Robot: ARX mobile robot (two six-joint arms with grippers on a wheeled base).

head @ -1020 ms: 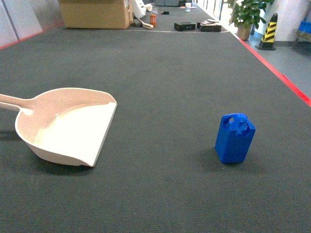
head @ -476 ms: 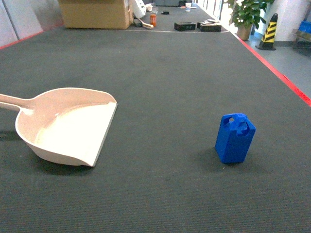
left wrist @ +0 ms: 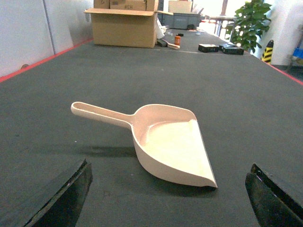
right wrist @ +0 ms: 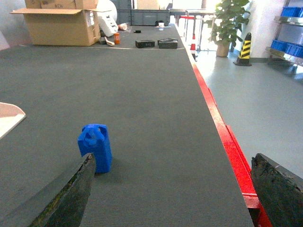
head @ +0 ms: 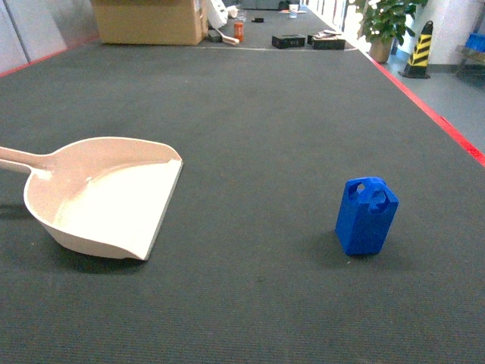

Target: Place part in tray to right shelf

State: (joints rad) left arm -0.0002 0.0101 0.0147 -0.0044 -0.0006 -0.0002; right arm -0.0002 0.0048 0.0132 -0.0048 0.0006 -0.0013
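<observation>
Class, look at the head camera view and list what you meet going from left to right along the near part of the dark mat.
Cream tray, with its handle pointing off the left edge → a bare stretch of dark mat → blue part, standing upright → red border strip at the mat's right edge.

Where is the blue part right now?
In the head view the part stands upright on the dark mat, right of centre, apart from the tray at left.
</observation>
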